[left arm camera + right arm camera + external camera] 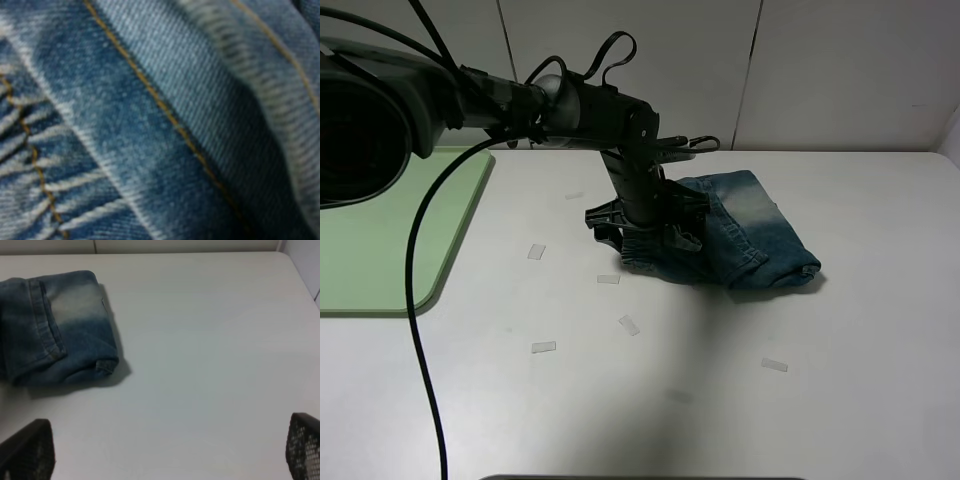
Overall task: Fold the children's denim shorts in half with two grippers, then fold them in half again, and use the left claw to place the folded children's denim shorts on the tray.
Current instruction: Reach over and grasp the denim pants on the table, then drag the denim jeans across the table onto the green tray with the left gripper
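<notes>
Left hand [655,235] fingertips hidden against shorts [740,235]; wrist close-up blurred

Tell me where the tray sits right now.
In the exterior high view the pale green tray lies on the table's far left, partly under the left arm, well apart from the folded denim shorts near the middle.

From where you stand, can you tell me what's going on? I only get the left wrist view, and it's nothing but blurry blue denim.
Observer: The left gripper is pressed down onto folded denim shorts, at their gathered waistband end.
Operator: Is there anywhere to put them?
Observer: Yes, a pale green tray lies at the table's left edge, apart from the shorts.
Operator: And the other arm?
Observer: The right gripper hangs back over bare white table, jaws wide open, touching nothing.
</notes>
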`<action>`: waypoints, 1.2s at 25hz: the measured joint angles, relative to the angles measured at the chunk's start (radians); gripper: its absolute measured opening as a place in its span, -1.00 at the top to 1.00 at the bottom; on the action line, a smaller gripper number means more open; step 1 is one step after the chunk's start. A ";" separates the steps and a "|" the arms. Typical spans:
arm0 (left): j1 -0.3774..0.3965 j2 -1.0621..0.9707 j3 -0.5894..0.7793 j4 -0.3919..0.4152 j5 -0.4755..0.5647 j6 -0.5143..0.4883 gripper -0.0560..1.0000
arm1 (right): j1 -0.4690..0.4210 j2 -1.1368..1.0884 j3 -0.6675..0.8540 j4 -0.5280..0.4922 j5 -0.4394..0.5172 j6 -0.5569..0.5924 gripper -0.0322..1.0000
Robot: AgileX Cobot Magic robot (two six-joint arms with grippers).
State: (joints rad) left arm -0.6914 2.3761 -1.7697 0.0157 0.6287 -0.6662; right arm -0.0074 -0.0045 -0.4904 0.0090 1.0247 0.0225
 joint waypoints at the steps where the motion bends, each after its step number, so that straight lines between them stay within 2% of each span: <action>1: -0.002 0.002 -0.002 0.002 0.000 0.000 -0.99 | 0.000 0.000 0.000 0.000 0.000 0.000 -0.41; 3: -0.006 0.004 -0.004 0.009 0.003 0.001 -0.95 | 0.000 0.000 0.000 0.000 0.000 0.000 -0.41; 6: -0.006 0.008 -0.007 0.013 0.016 0.010 -0.73 | 0.000 0.000 0.000 0.000 0.000 0.000 -0.41; 12: -0.008 0.012 -0.007 -0.016 0.024 0.033 0.05 | 0.000 0.000 0.000 0.000 0.000 0.000 -0.41; 14: -0.009 0.012 -0.007 -0.016 0.034 0.035 0.18 | 0.000 0.000 0.000 0.000 0.000 0.000 -0.41; 23: 0.005 -0.011 -0.007 -0.016 0.152 0.045 0.21 | 0.000 0.000 0.000 0.000 0.000 0.000 -0.41; 30: 0.042 -0.067 -0.006 0.021 0.290 0.122 0.25 | 0.000 0.000 0.000 0.000 0.000 0.000 -0.41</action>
State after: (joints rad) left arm -0.6492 2.3091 -1.7754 0.0368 0.9185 -0.5443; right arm -0.0074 -0.0045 -0.4904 0.0090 1.0247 0.0225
